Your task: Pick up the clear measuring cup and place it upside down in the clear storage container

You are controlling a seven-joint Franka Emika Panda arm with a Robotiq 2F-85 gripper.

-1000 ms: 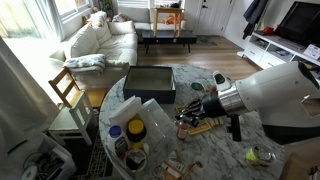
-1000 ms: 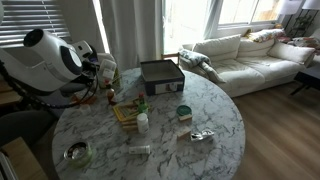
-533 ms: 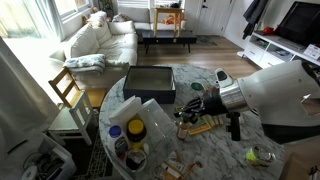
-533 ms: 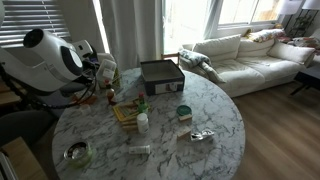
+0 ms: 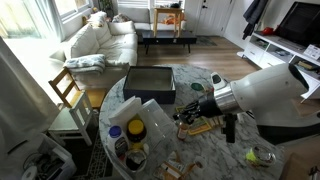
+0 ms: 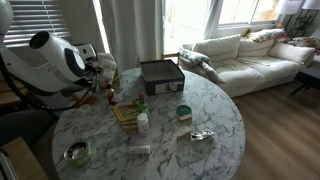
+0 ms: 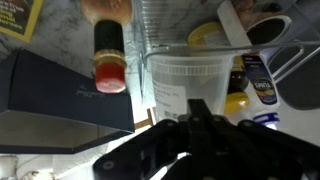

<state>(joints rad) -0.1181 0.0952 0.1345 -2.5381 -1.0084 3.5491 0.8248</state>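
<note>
The clear measuring cup [image 7: 185,80] fills the middle of the wrist view, right in front of my black gripper [image 7: 200,108]. The fingertips are pressed together on the cup's near wall. In both exterior views the gripper [image 5: 184,113] [image 6: 96,71] hangs over the table, well above the clutter. An opaque dark blue box with a lighter rim sits on the marble table a short way from the gripper. A dark slab at the left of the wrist view [image 7: 60,88] looks like its side.
A red-capped sauce bottle [image 7: 110,55] stands beside the cup. A wooden board [image 6: 127,112], a white bottle [image 6: 143,122], a green-lidded jar [image 6: 184,113] and a metal bowl [image 6: 77,153] lie on the round table. A yellow-lidded jar [image 5: 137,128] stands near its edge.
The arm's upper body has shifted slightly. The gripper and the things on the table have hardly moved.
</note>
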